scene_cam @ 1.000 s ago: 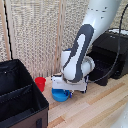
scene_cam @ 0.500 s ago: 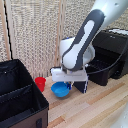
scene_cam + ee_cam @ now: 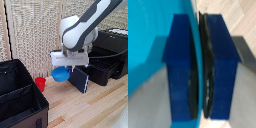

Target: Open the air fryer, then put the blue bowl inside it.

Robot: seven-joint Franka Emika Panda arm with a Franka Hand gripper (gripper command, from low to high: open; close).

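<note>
Two blue finger pads [image 3: 180, 70] of the gripper [image 3: 66, 68] are pressed onto the thin rim of the blue bowl [image 3: 61, 74], one pad on each side, so the gripper is pinching the bowl. In the wrist view the bowl's rim [image 3: 196, 45] runs right down the narrow gap between the pads. In the exterior view the bowl hangs just under the white gripper, up in the air above the wooden table [image 3: 95, 107]. A dark-blue flat slab [image 3: 80, 79] leans just beside the bowl, on the exterior view's right. A small red cup [image 3: 40, 83] stands on the table near the bowl, on the exterior view's left. The air fryer [image 3: 107, 57] sits behind the arm, with its drawer pulled out. A big black fabric bin [image 3: 20, 100] fills the near corner on the exterior view's left.
</note>
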